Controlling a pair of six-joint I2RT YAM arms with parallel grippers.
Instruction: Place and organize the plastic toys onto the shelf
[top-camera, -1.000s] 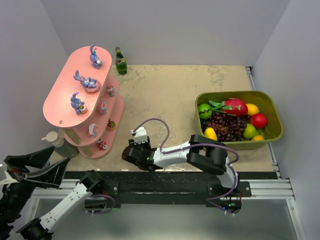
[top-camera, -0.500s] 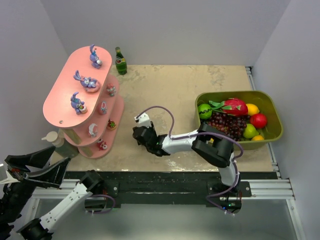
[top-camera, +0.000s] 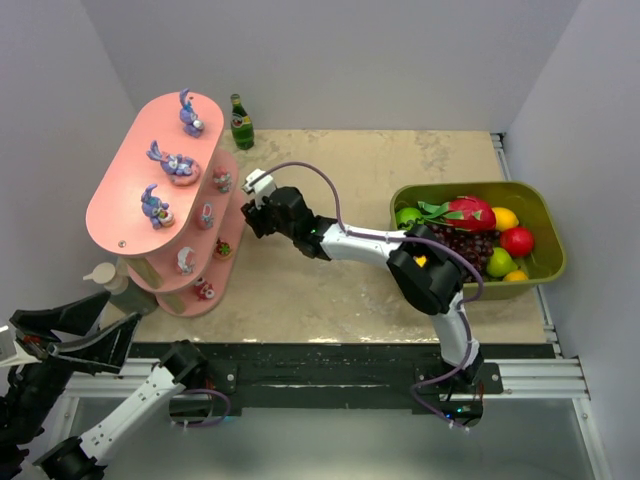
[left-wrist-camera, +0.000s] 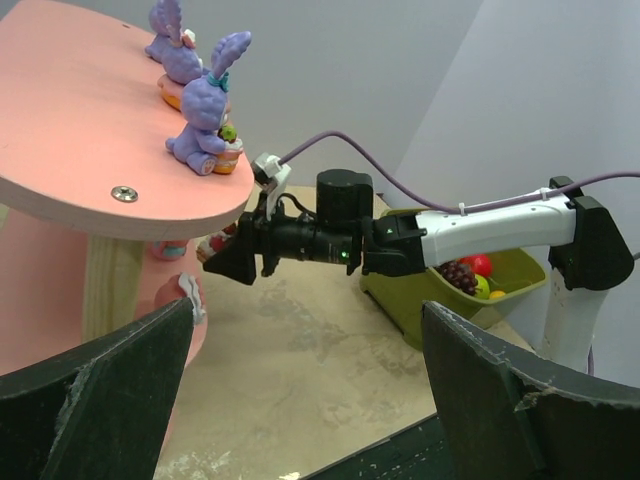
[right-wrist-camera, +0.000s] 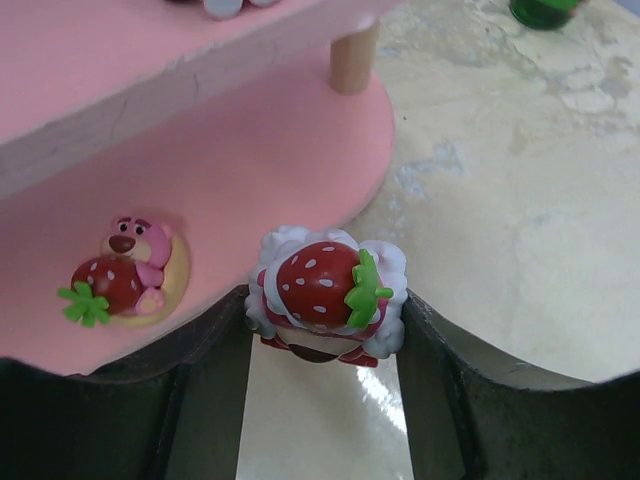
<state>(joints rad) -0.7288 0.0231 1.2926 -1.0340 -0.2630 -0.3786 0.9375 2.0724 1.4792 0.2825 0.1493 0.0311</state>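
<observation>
Red with pale seeds, the strawberry toy (right-wrist-camera: 322, 290) carries a green leaf on top and sits in a frilly white ring like whipped cream. The right jaws pinch it from both sides, held partly apart by its width. Just beyond and to the left of those jaws runs the rim of a lower tier of the salmon-pink shelf (right-wrist-camera: 250, 150); whether the toy touches that rim cannot be told. On that tier, left of the jaws, lies a pink bear toy (right-wrist-camera: 125, 270) with a strawberry of its own. Above the jaws, purple bunny figurines (top-camera: 165, 160) line the top tier. Ahead and to the right, on the counter (right-wrist-camera: 520, 200), stands a green bottle (top-camera: 241, 122) whose label is too small to read. The left jaws are spread wide, gripping nothing, high up near the shelf's near end.
</observation>
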